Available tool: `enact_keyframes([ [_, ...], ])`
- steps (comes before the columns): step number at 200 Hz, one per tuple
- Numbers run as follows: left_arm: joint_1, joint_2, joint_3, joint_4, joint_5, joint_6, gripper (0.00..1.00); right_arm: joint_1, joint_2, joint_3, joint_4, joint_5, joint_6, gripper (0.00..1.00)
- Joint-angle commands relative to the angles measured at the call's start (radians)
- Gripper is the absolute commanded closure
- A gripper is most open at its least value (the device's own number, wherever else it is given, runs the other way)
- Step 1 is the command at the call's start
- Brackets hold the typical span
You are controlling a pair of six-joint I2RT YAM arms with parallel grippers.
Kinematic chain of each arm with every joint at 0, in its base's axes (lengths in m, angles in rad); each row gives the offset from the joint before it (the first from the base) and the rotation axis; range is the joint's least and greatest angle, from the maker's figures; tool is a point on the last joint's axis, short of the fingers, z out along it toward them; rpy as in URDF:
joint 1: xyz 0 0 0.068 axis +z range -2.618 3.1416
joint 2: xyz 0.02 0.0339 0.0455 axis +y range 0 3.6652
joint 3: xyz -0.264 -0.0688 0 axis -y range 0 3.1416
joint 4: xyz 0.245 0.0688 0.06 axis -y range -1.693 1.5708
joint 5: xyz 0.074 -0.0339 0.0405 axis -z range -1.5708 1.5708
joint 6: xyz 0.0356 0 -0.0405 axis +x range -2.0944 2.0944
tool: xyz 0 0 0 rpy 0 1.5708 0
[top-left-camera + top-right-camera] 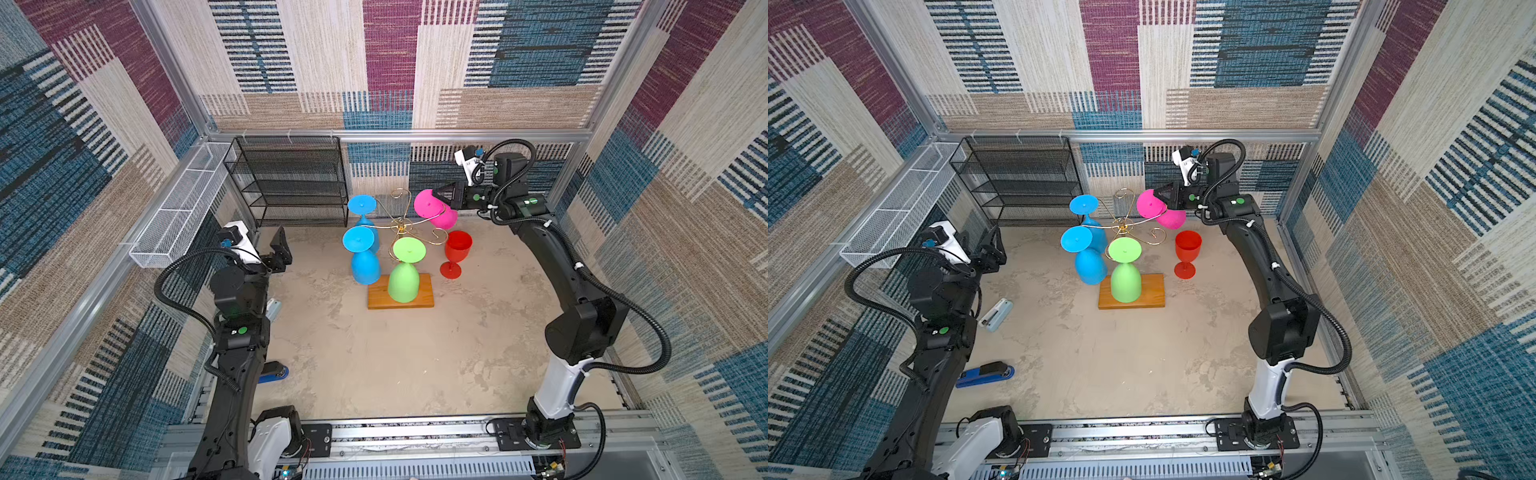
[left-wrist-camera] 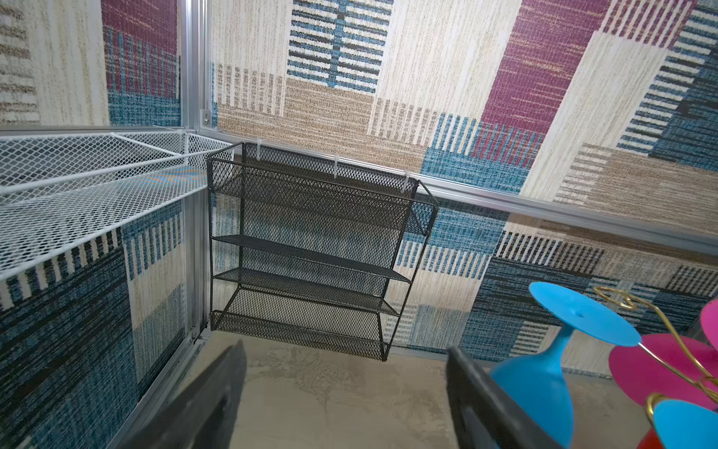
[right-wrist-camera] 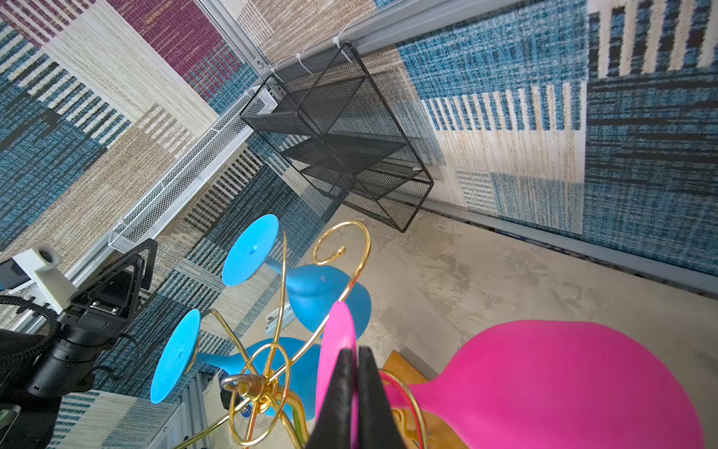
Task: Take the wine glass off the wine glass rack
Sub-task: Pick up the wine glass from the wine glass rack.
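Observation:
The wine glass rack (image 1: 400, 225) (image 1: 1121, 226) is a gold wire stand on an orange-brown wooden base (image 1: 424, 291). Upside down on its arms hang two blue glasses (image 1: 365, 266), a green one (image 1: 403, 282) and a pink wine glass (image 1: 445, 219) (image 1: 1172, 219) (image 3: 544, 381), which is tilted at the back right arm. My right gripper (image 1: 436, 194) (image 1: 1157, 193) (image 3: 354, 350) is shut on the rim of the pink glass's foot disc (image 3: 337, 334). My left gripper (image 1: 281, 248) (image 1: 993, 249) (image 2: 345, 346) stands open and empty, left of the rack.
A red glass (image 1: 457, 249) stands upright on the table just right of the rack. A black mesh shelf unit (image 1: 291, 183) is against the back wall, with a white wire basket (image 1: 178, 208) along the left wall. A blue stapler (image 1: 984, 374) and a pale blue stapler (image 1: 995, 314) lie near the left arm.

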Motion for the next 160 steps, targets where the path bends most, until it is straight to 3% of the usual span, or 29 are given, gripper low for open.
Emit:
enact_keyframes([
  [1, 0.003, -0.004, -0.002, 0.036, 0.006, -0.006, 0.17, -0.002, -0.006, -0.014, -0.007, -0.035, 0.021, 1.0],
  [93, 0.004, -0.007, -0.002, 0.037, 0.005, -0.005, 0.17, -0.002, -0.042, -0.081, 0.122, -0.147, 0.134, 1.0],
  [160, 0.003, -0.009, -0.002, 0.038, 0.006, -0.007, 0.17, -0.003, -0.069, -0.104, 0.203, -0.164, 0.212, 1.0],
])
